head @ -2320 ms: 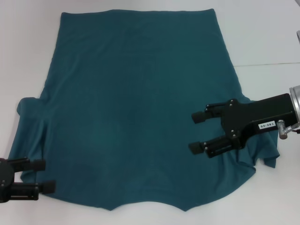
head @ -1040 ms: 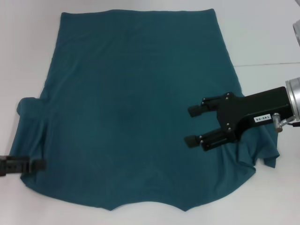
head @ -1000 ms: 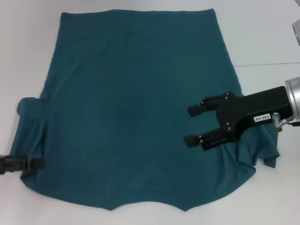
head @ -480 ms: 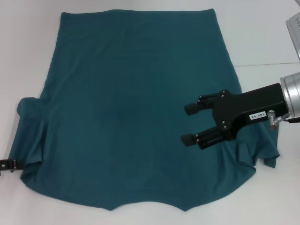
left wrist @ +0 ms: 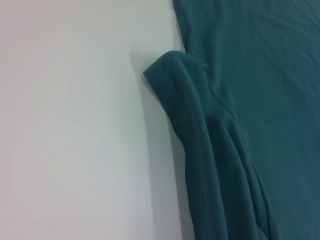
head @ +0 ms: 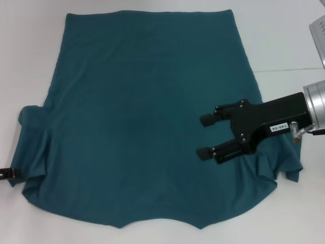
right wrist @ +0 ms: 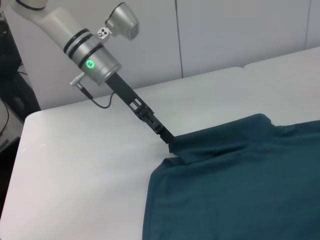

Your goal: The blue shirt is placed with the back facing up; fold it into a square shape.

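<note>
The blue shirt lies spread on the white table, plain back up, hem at the far side. Its left sleeve is bunched in folds, and its right sleeve is crumpled. My right gripper hovers open over the shirt's right side, fingers pointing left, nothing between them. Only the tip of my left gripper shows at the shirt's left edge. In the right wrist view the left gripper is open at the edge of the blue shirt, where the fabric rises slightly.
White table surrounds the shirt, with a seam line on the right. A grey-white object pokes in at the far right corner. Dark equipment stands beyond the table's end, past the left arm.
My left gripper stayed open and slid left from near the lower left sleeve, almost out of the head view. My right gripper drifted slightly left over the shirt.
</note>
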Tool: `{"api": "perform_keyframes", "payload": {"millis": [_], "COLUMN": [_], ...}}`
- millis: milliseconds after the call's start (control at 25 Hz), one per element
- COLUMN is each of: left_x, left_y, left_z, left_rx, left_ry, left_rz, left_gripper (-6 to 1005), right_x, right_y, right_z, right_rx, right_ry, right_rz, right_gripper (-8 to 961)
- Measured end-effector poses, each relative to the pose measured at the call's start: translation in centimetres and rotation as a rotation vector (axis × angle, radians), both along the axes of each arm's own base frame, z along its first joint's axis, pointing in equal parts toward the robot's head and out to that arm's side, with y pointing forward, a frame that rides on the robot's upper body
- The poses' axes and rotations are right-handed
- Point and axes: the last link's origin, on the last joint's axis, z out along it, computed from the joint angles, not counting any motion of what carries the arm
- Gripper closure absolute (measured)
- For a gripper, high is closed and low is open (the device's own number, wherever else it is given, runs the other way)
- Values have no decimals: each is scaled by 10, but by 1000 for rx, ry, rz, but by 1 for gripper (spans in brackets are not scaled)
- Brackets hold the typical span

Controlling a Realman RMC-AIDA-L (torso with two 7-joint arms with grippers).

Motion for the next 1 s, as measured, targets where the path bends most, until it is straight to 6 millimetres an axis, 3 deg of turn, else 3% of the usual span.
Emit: {"api": "perform_keyframes", "payload": {"millis": [920,1000], "left_x": [6,6], "left_y": [15,15], "left_z": [-21,-23], "left_rx": [1,-5], "left_ry": [102,105], "left_rz": [-46,-43], "left_gripper": [72,138], "right_x": [-2,-2], "right_y": [3,4], "right_z": [-1,-1], "right_rx": [16,20], "right_ry": [-1,-1], "right_rz": [6,6], "right_gripper": [25,25]}}
